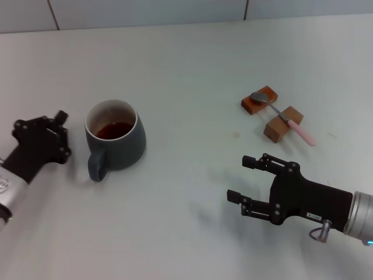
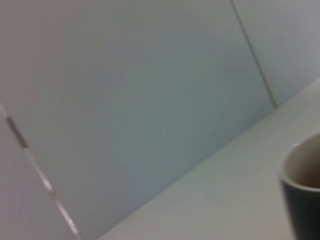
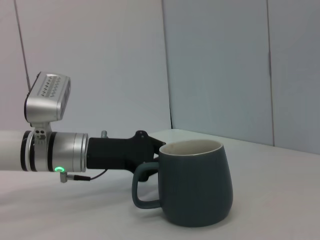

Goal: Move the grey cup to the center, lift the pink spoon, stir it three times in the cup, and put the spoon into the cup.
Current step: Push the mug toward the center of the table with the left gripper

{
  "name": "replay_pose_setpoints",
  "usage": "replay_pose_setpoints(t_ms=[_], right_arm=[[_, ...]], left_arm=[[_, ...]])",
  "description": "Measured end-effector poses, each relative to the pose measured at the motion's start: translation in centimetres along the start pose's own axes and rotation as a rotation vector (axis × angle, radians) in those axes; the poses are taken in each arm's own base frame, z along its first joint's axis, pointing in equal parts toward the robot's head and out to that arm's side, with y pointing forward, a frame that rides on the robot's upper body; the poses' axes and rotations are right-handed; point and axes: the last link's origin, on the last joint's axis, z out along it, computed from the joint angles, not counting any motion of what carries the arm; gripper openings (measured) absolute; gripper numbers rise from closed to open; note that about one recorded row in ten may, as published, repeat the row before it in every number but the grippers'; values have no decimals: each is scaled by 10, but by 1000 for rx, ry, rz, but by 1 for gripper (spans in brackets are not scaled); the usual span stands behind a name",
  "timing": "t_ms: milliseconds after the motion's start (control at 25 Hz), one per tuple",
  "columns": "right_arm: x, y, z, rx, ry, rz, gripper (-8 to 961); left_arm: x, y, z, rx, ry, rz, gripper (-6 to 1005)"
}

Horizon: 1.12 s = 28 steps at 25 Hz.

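The grey cup [image 1: 114,139] stands left of the table's middle, holding dark reddish liquid, its handle turned toward the front edge. My left gripper [image 1: 64,135] sits just left of the cup, nearly shut and apart from it. The left wrist view catches only the cup's rim [image 2: 303,176]. In the right wrist view the cup [image 3: 196,183] stands in front of the left gripper [image 3: 136,148]. The pink spoon [image 1: 287,119] lies across two brown wooden blocks [image 1: 260,100] at the right. My right gripper [image 1: 247,179] hovers open nearer the front than the spoon, holding nothing.
A white tabletop [image 1: 186,70] spreads between the cup and the blocks. A pale panelled wall [image 1: 145,11] runs along the far edge.
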Motion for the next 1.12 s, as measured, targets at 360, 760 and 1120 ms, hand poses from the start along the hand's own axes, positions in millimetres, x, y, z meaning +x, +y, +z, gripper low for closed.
replay_pose_setpoints(t_ms=[360,760,1120], right_arm=[[0,0,1,-1,0,0,774],[1,0,-2,5,5,0,774],[1,-1,-3,7,7,-2,775]], left_arm=[[11,25,11,-76,-10,-30,24],[38,48,35,-150,6,-65,29],[69,75,60,-273,-1,-150,34]])
